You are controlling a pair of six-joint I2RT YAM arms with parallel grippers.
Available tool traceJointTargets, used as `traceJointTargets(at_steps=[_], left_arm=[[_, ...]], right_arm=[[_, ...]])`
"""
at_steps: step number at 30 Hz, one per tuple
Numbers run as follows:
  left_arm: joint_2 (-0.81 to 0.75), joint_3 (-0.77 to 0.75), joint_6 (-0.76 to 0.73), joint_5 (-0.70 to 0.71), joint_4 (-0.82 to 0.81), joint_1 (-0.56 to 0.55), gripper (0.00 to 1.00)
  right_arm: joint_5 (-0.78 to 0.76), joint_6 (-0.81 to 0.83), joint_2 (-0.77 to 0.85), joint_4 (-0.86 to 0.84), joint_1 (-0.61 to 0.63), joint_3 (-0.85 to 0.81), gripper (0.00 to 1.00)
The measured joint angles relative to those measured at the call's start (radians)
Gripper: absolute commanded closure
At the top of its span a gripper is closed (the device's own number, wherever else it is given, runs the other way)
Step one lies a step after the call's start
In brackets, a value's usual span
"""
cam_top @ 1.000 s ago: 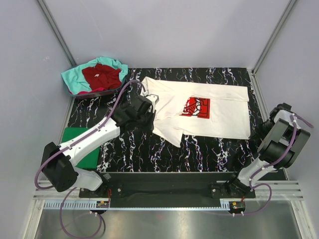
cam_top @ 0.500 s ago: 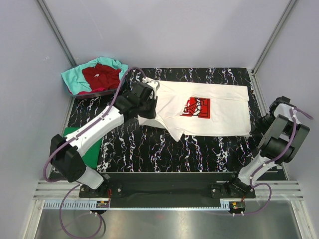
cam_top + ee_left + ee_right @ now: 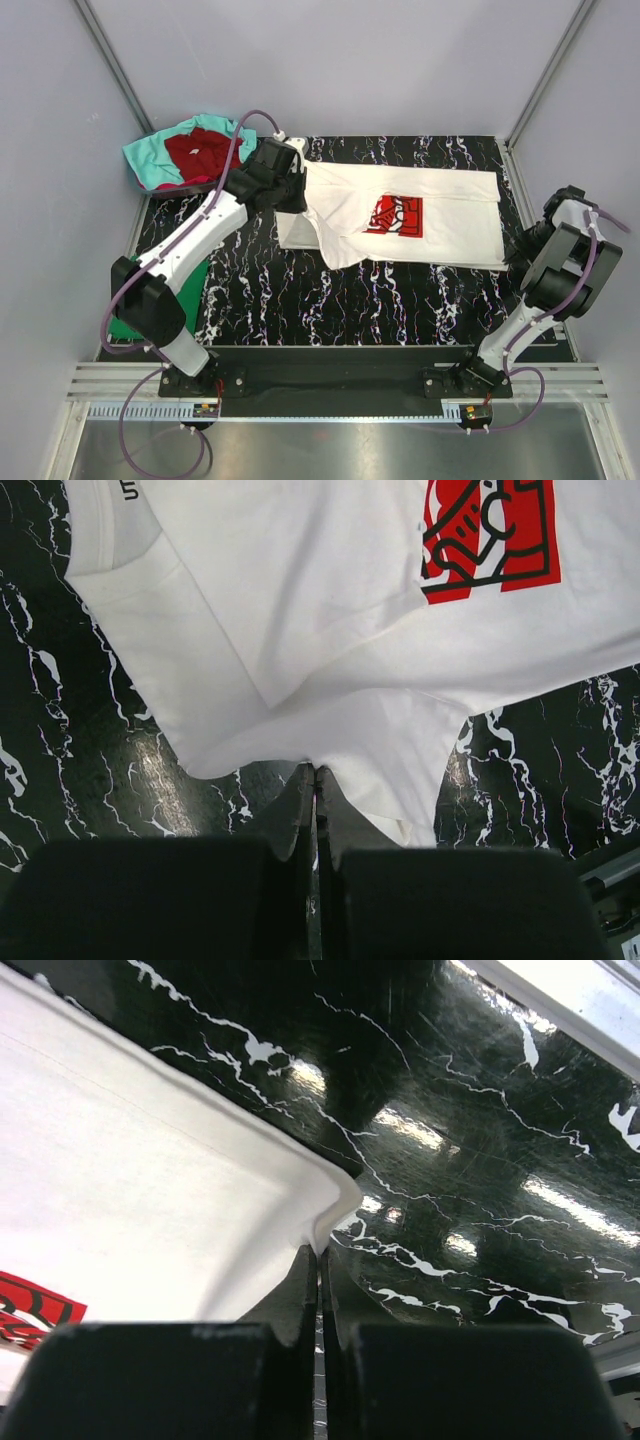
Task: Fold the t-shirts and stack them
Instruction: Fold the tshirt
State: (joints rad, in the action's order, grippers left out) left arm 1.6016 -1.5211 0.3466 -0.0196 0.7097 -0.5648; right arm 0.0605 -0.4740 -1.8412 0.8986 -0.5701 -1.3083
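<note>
Mid-fold on the black marbled table (image 3: 300, 290): the white t-shirt (image 3: 440, 215) lies spread across the far middle and right of the surface, its red print (image 3: 393, 215) facing up. Your left gripper (image 3: 316, 780) is pinched shut on a bunch of the shirt's left side and holds it above the table, so that side hangs in a loose flap over the body of the shirt. Your right gripper (image 3: 320, 1260) is clamped on the hem at the shirt's near-right corner, low against the table, with the cloth curling up just ahead of the jaws.

The step in hand looks like the first lengthwise fold of the white shirt – the left side is up but not yet laid flat. A green t-shirt (image 3: 195, 300) sits at the near left beside the left arm, apparently already folded. The dark red t-shirt (image 3: 200, 150) and the teal t-shirt (image 3: 145, 155) lie heaped at the far-left corner, unfolded.

The next move likely calls for you to bring the raised flap across toward the print and lower it without slack, while your right gripper carries its corner toward the far side – release only once the edge lies straight, or the fold may wrinkle.
</note>
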Motion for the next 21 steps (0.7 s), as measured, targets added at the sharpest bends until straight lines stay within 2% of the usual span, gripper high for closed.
traceJointTargets(at_steps=[21], left_arm=[[0.09,-0.13,-0.002,-0.026,0.02,0.069,1.0]], right_arm=[[0.001,-0.001,-0.121,0.047,0.039,-0.177,1.0]])
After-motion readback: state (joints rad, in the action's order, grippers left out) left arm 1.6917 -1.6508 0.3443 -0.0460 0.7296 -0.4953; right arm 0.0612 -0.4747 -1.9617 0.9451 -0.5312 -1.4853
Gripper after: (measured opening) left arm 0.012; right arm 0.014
